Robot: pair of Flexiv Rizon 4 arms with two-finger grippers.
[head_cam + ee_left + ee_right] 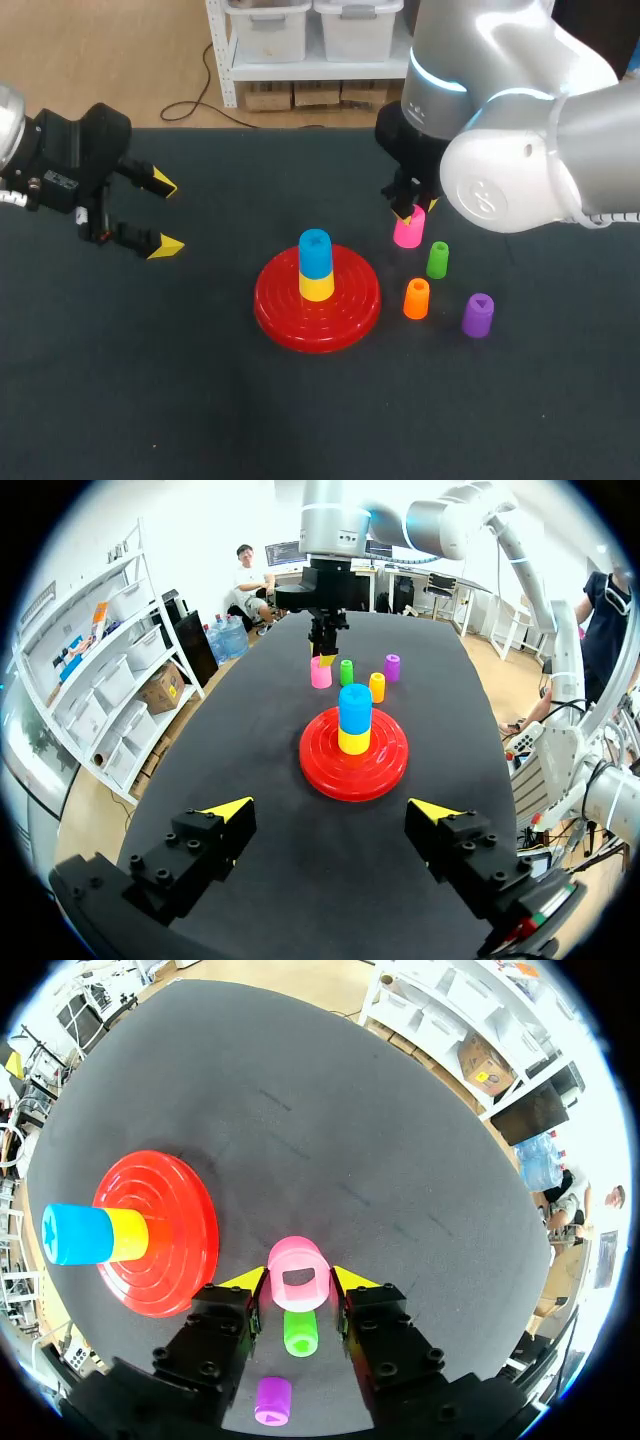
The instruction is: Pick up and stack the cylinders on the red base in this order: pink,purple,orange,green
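Now: pink gripped, not yet lifted

Left tool (167, 214) spread, hovering over table (150, 380). Base (300, 325) mid-table, yellow (317, 285) and blue (315, 250) stacked on it. Pink (408, 235) stands on table right of base, right tool (297, 1280) pinching its sides. Likely light, stiff, smooth plastic; hold mid-height, squarely, or it may slip or tip.

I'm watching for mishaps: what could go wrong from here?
The green cylinder stands close beside the pink cylinder at the right gripper, so it may get knocked. The red base already carries a yellow and blue stack, so pink might sit unsteadily on top.
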